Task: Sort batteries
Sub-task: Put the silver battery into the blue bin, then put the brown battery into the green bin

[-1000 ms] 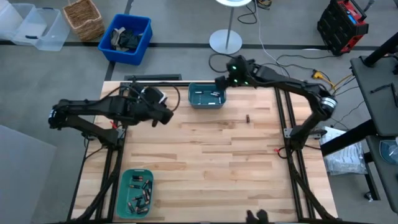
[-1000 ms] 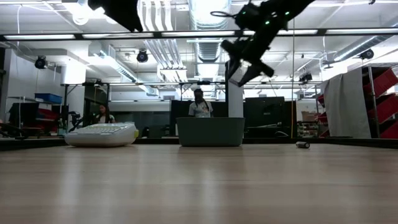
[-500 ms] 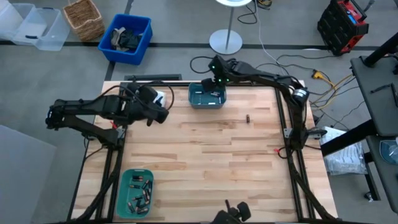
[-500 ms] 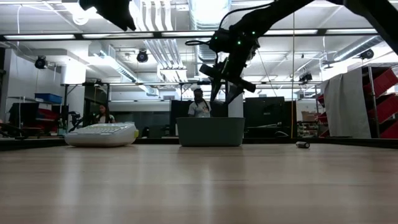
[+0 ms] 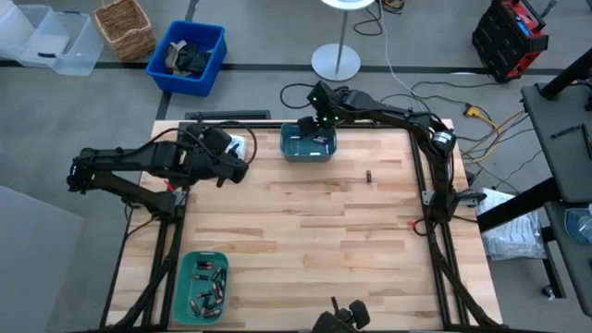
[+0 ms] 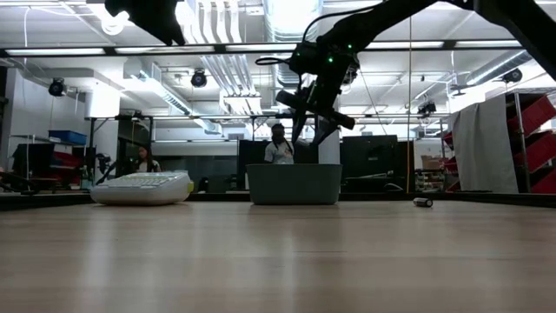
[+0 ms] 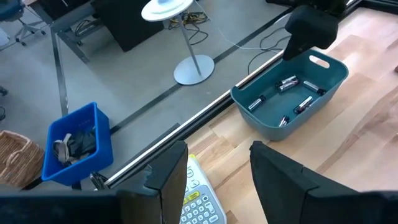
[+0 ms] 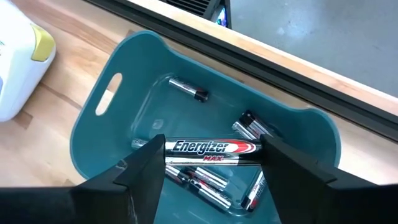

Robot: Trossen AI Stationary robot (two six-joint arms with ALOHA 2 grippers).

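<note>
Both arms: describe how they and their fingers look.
The left arm and right arm are dark, slim jointed links on black frame mounts, with black cables looping near each wrist. The right arm carries small green lights near its wrist. The fingers are flat, dark, matte plates: the left gripper's are broad and angular, as are the right gripper's.

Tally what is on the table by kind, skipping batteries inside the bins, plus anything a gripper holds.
teal bins: 2
label-maker: 1
loose battery on the bare wood: 1
held battery in the right gripper, over the far bin: 1
Total: 5
</note>
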